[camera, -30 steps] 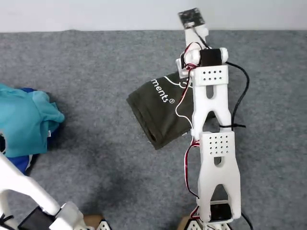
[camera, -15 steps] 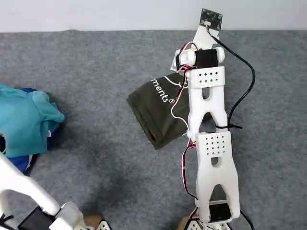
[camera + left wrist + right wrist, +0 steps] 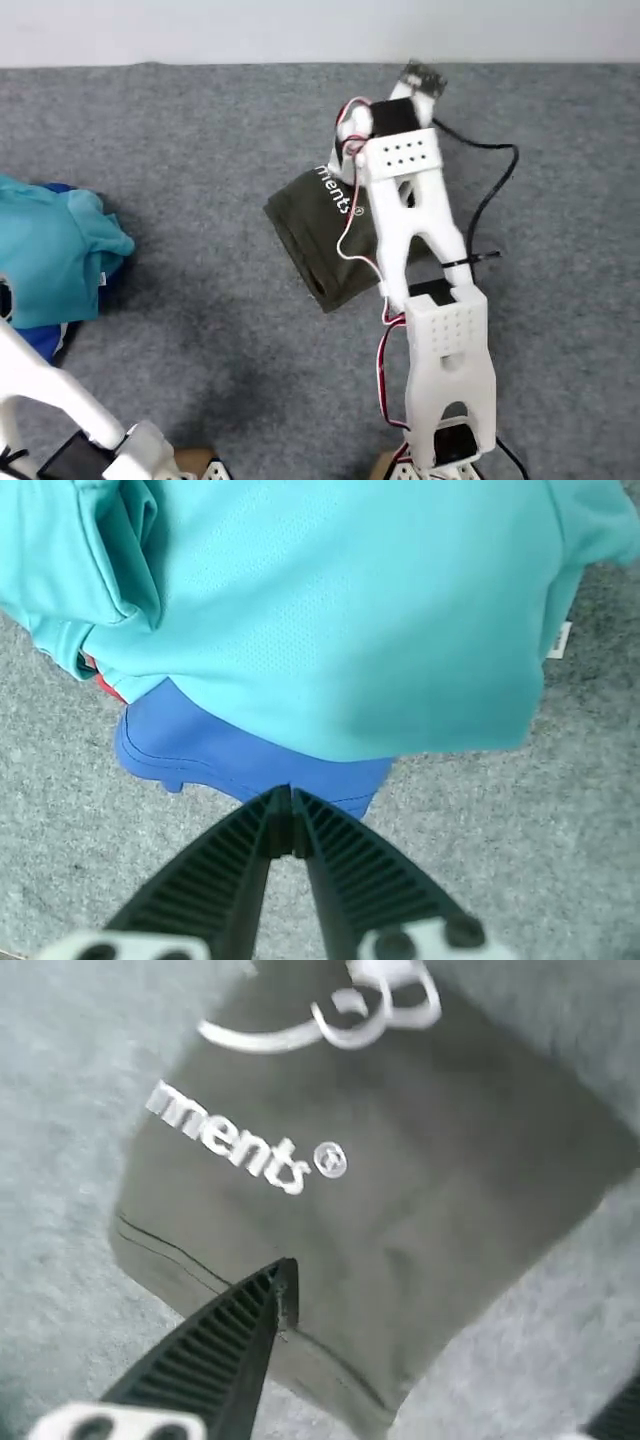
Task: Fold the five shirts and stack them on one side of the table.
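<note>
High view | folded olive shirt lay mid counter, toward far edge | right hand spread open above it | left hand clenched, empty, beside teal shirt at left edge | cloth judged soft, light, floppy: pinch folded edge.

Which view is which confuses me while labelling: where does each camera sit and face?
High: fixed overhead, looking down on the table; left arm and right arm show.
Left wrist: on the left arm, looking down at the teal shirt over a blue shirt; the shut left gripper shows.
Right wrist: on the right arm, looking down at the dark shirt; one finger shows.
Shared: high and left wrist, teal shirt; high and right wrist, dark shirt.
</note>
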Robot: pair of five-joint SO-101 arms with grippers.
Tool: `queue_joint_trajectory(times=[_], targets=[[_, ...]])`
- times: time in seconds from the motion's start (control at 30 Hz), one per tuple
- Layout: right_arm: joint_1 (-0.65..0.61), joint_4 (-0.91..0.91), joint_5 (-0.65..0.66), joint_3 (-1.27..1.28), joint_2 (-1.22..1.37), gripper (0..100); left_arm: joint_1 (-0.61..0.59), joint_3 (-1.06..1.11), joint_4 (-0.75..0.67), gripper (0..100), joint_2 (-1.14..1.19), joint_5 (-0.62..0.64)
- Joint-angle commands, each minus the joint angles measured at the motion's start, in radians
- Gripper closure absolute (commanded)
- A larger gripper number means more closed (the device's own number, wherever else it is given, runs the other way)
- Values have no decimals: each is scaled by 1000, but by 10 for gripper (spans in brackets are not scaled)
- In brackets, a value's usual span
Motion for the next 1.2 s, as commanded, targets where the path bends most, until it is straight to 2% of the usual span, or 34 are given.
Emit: queue_joint_trajectory(times=[0.0, 0.37, 0.6, 0.77, 0.83, 1.1, 1.17], targets=[[-22, -10, -77, 0, -12, 483, 15, -10, 2, 994, -21, -6], [-12, -197, -230, 0, 209, 483, 15, -10, 2, 994, -21, -6], [-8, -318, -267, 0, 326, 483, 15, -7, 2, 994, -21, -6], [16, -328, -273, 0, 389, 492, 15, -7, 2, 994, -21, -6], [22, -323, -281, -2, 386, 548, 15, -7, 2, 994, -21, -6], [64, -288, -256, -2, 381, 978, 12, -8, 2, 994, -21, -6], [79, -285, -209, -12, 375, 980, 14, -10, 2, 994, -21, -6]])
